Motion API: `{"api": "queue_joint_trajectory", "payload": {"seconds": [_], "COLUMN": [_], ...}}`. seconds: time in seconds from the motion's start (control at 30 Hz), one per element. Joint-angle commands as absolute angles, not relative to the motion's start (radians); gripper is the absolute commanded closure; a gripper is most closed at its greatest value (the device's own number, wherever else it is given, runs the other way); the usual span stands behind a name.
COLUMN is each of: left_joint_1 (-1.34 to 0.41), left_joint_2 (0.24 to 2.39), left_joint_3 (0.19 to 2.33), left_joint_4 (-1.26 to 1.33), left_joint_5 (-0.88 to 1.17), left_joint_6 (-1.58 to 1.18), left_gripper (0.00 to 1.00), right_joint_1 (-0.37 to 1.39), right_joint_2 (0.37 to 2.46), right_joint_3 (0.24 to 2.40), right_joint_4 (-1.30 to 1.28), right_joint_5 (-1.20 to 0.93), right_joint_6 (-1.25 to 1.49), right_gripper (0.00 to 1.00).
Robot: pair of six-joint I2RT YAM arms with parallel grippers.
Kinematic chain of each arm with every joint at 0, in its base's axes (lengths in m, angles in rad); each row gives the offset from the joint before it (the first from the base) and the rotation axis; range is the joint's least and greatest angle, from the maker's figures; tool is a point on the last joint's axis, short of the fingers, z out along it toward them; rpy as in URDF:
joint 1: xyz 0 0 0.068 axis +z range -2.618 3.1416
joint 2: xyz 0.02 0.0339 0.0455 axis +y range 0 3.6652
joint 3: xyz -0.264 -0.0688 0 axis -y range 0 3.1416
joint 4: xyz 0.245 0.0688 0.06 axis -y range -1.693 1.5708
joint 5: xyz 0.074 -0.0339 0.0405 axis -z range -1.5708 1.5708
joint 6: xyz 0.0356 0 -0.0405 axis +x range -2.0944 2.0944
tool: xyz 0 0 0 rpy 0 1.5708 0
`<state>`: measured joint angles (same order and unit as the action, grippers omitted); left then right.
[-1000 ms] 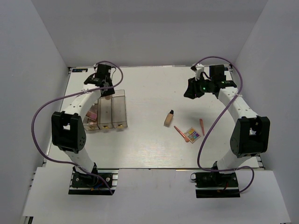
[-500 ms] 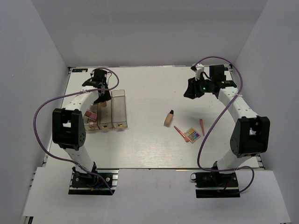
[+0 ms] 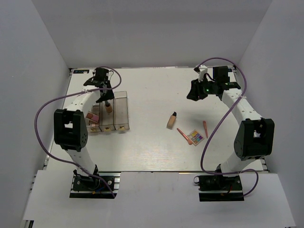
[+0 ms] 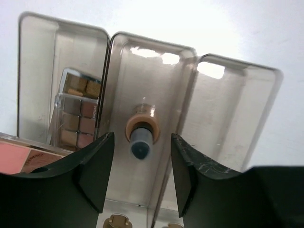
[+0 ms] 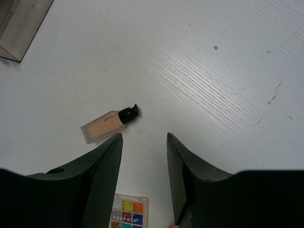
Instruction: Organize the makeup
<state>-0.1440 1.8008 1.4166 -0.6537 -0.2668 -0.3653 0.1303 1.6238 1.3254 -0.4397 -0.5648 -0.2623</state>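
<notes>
The foundation bottle (image 4: 141,135) stands on end in the middle compartment of the clear box (image 4: 228,118). Its dark cap is up, so its long axis points straight back at the left claw (image 3: 102,88) above it. The claw's fingers (image 4: 95,171) are spread to either side of it and touch nothing, so this claw is open and the bottle is free. One compartment over, beyond the finger on the left of the wrist view, are a brown palette (image 4: 78,111) on edge and a pink palette (image 4: 16,159). The second bottle (image 5: 107,126) lies flat on the table (image 3: 142,95), below and just left of the gap of the right claw (image 5: 144,137). Its cap is toward that gap and its long axis is slanted across the fingers' line. That claw is also open and holds nothing. The right arm is much the nearer, so the pick probably falls to it, after a turn of the wrist to span the bottle's narrow sides. Closer to its base lie the multicolour palette (image 3: 195,137) and two pencils (image 3: 184,136) (image 3: 205,128). Compared with a second ago, the left claw has dipped a little over the middle compartment, while the right arm has not moved.
</notes>
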Motion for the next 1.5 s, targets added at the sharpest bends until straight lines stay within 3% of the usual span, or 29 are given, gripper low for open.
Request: {"api": "queue_joint_trajectory", "payload": {"seconds": [0.0,0.1,0.13,0.23,0.37,0.4,0.47,0.5,0.53,0.63,0.7,0.93,1.23,1.47], "left_joint_1": [-0.158,-0.167,-0.167,-0.21,-0.317,-0.372,-0.431,-0.483,-0.504,-0.583,-0.618,-0.773,-0.885,-0.896], "left_joint_2": [1.636,1.542,1.528,1.567,1.69,1.704,1.759,1.776,1.79,1.827,1.853,1.945,2.094,2.155], "left_joint_3": [1.483,1.436,1.413,1.37,1.4,1.413,1.469,1.486,1.499,1.508,1.516,1.575,1.678,1.73], "left_joint_4": [-0.605,-0.484,-0.45,-0.387,-0.393,-0.408,-0.457,-0.478,-0.491,-0.497,-0.491,-0.449,-0.497,-0.526], "left_joint_5": [-0.227,-0.018,0.156,0.401,0.474,0.474,0.44,0.417,0.394,0.338,0.29,0.106,-0.159,-0.222], "left_joint_6": [-0.348,-0.339,-0.345,-0.38,-0.376,-0.362,-0.336,-0.334,-0.331,-0.342,-0.35,-0.357,-0.367,-0.37], "left_gripper": [0.39,0.39,0.45,0.63,0.64,0.62,0.49,0.43,0.4,0.26,0.22,0.2,0.21,0.24], "right_joint_1": [0.126,0.124,0.126,0.127,0.129,0.129,0.13,0.13,0.133,0.127,0.127,0.1,0.051,0.026], "right_joint_2": [1.582,1.586,1.591,1.608,1.617,1.615,1.62,1.623,1.623,1.6,1.591,1.58,1.571,1.568], "right_joint_3": [1.31,1.307,1.307,1.318,1.336,1.338,1.335,1.333,1.322,1.301,1.275,1.236,1.233,1.227], "right_joint_4": [-0.425,-0.425,-0.422,-0.417,-0.437,-0.437,-0.446,-0.445,-0.442,-0.439,-0.436,-0.459,-0.463,-0.462], "right_joint_5": [-0.58,-0.587,-0.592,-0.6,-0.591,-0.585,-0.549,-0.532,-0.485,-0.43,-0.394,-0.339,-0.347,-0.364], "right_joint_6": [-0.261,-0.261,-0.259,-0.253,-0.271,-0.279,-0.284,-0.27,-0.259,-0.261,-0.258,-0.206,-0.156,-0.147], "right_gripper": [0.51,0.51,0.51,0.51,0.51,0.51,0.49,0.37,0.11,0.11,0.12,0.28,0.29,0.29]}}
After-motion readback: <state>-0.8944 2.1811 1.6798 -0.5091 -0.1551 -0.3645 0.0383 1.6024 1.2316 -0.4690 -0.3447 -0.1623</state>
